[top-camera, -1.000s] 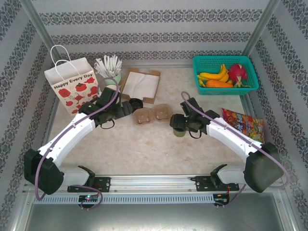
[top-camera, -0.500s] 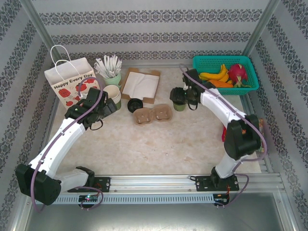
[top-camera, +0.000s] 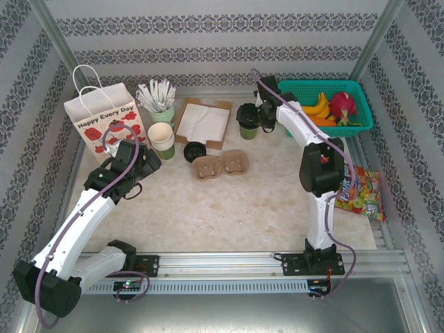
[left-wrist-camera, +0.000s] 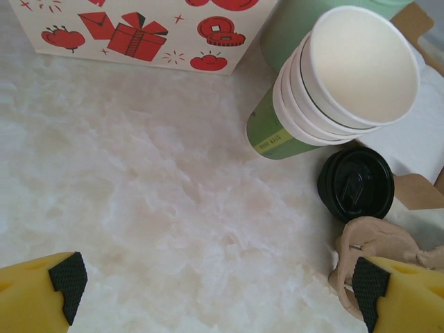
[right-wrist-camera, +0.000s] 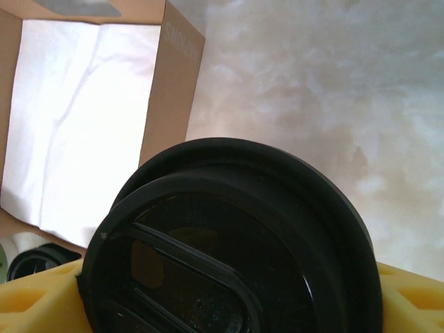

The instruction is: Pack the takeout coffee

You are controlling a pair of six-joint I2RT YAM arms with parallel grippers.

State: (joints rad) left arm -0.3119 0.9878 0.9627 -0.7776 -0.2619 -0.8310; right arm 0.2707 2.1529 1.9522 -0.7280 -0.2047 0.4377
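At the far side of the table [top-camera: 208,215], between box and basket: one coffee cup [top-camera: 248,132], olive-green paper with a round black plastic lid, raised rim. It is clamped between the yellow fingers of the right end effector [top-camera: 248,125].

Left end effector [left-wrist-camera: 218,295]: fingers spread wide apart, holding nothing, above bare cream marbled tabletop near the stack of cups.

Other stock:
- One white paper bag [top-camera: 104,123], red gift prints, cord handles, upright at far left.
- One stack of cups [left-wrist-camera: 347,76], cream-white paper, four rims counted, nested in an olive-green cup.
- One further black lid [left-wrist-camera: 356,184], round and ribbed, just beside the stack; no cup sits under it.
- One pulp tray [top-camera: 220,165], brown, moulded, two wells.
- One cardboard box [top-camera: 203,122], flat, brown, lined with white paper.
- One mint-green cup [top-camera: 164,112] holding white sticks.
- One basket [top-camera: 295,89], teal plastic mesh, holding fruit.
- One snack packet [top-camera: 361,193], glossy, printed, at the right edge.
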